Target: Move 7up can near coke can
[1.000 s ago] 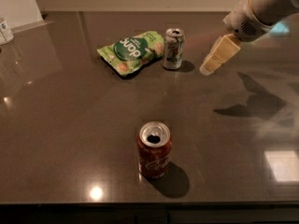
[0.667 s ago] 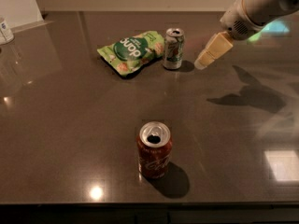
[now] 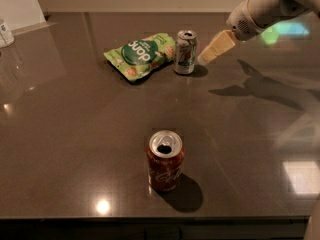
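Note:
The 7up can (image 3: pixel 185 52), silver-grey with green markings, stands upright at the back of the dark table, touching a green snack bag on its left. The coke can (image 3: pixel 165 160), dark red with white script and an open silver top, stands upright near the front edge, well apart from the 7up can. My gripper (image 3: pixel 212 50) comes in from the upper right on a white arm, its cream tip just right of the 7up can at about the can's height.
The green snack bag (image 3: pixel 141 55) lies flat left of the 7up can. The dark table (image 3: pixel 75 134) has its front edge just below the coke can. A small white container (image 3: pixel 5 33) stands at the far left edge.
My gripper has moved left and slightly down, from well right of the 7up can to just beside it. The cans and bag have not moved.

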Action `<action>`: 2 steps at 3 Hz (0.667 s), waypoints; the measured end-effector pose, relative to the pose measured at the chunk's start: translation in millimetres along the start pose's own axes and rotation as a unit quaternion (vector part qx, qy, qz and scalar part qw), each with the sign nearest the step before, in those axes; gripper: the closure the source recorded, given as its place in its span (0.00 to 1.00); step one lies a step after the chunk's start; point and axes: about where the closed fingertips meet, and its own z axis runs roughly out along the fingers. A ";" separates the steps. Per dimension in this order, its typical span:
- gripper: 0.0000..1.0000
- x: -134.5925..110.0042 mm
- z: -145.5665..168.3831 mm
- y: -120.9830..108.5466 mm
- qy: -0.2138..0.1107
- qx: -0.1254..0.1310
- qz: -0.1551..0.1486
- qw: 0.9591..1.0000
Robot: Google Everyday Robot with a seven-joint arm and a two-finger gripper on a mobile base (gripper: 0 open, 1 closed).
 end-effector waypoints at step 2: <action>0.00 -21.5 37.1 -6.8 -0.037 -0.026 0.014 0.999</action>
